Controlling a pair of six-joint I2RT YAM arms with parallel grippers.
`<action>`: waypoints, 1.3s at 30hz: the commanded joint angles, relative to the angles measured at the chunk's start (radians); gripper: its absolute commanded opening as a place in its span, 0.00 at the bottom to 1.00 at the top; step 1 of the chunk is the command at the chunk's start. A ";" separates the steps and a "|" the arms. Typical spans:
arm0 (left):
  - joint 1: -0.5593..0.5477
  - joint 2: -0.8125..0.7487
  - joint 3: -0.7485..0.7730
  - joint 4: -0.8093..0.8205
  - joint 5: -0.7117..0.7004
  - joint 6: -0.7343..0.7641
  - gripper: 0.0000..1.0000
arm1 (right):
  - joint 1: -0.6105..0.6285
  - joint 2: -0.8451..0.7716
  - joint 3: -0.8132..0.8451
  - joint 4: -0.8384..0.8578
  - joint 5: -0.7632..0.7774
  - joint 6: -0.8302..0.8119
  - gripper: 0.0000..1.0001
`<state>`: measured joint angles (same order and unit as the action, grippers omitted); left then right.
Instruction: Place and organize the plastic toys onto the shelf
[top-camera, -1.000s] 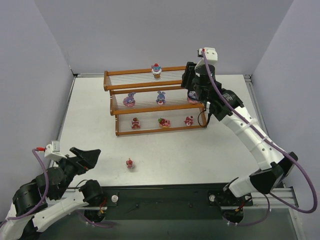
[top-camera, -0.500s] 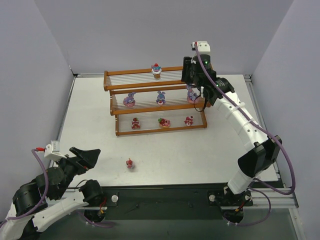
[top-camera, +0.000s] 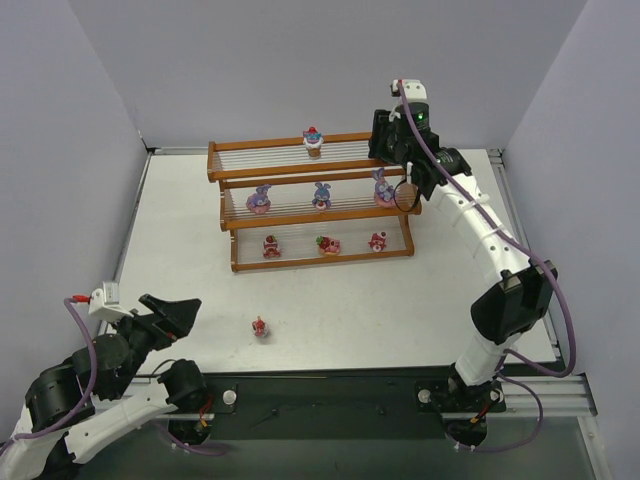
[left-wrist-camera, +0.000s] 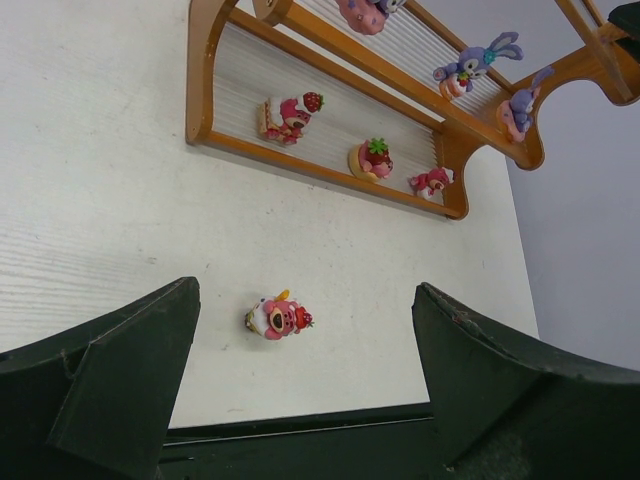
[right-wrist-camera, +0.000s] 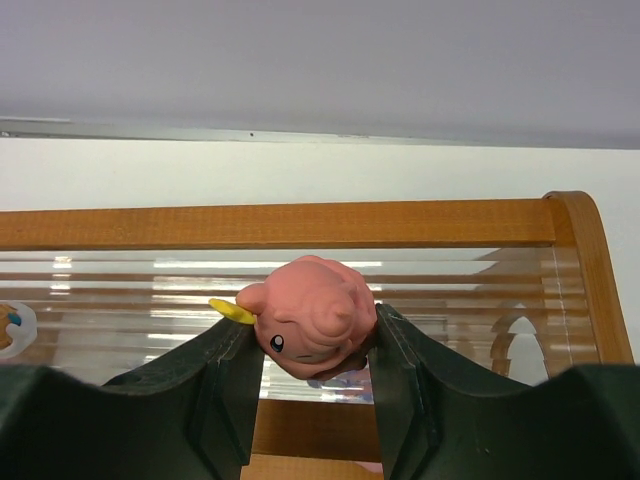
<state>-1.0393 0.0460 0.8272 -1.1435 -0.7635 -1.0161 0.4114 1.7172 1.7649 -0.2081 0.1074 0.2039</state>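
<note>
The shelf (top-camera: 300, 262) stands at the back of the table. Its top tier holds one cupcake toy (top-camera: 313, 140). Three purple bunnies (top-camera: 321, 195) stand on the middle tier and three red-pink toys (top-camera: 328, 243) on the bottom tier. My right gripper (top-camera: 385, 145) hangs at the right end of the top tier. It is shut on a pink round-headed toy (right-wrist-camera: 312, 315) just above the pale rods. One pink toy (top-camera: 260, 326) lies loose on the table. My left gripper (left-wrist-camera: 305, 290) is open, raised well above the table at the near left, with that toy (left-wrist-camera: 278, 317) ahead of its fingers.
Grey walls close the table on the left, back and right. A black strip (top-camera: 330, 385) with the arm bases runs along the near edge. The shelf's wooden end post (right-wrist-camera: 585, 270) curves just right of my right fingers.
My right gripper has moved a little at the right end of the top tier, uncovering more of the third bunny. The left arm has not moved.
</note>
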 joint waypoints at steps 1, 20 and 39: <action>-0.008 0.008 0.029 -0.013 -0.016 -0.007 0.97 | -0.017 0.028 0.053 -0.019 -0.046 0.012 0.01; -0.010 0.009 0.029 -0.015 -0.019 -0.010 0.97 | -0.025 0.065 0.146 -0.185 -0.018 0.077 0.13; -0.010 0.006 0.032 -0.018 -0.020 -0.012 0.97 | -0.029 0.088 0.176 -0.192 -0.015 0.083 0.43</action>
<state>-1.0401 0.0460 0.8272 -1.1572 -0.7647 -1.0191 0.3882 1.7935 1.9186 -0.3576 0.0715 0.2844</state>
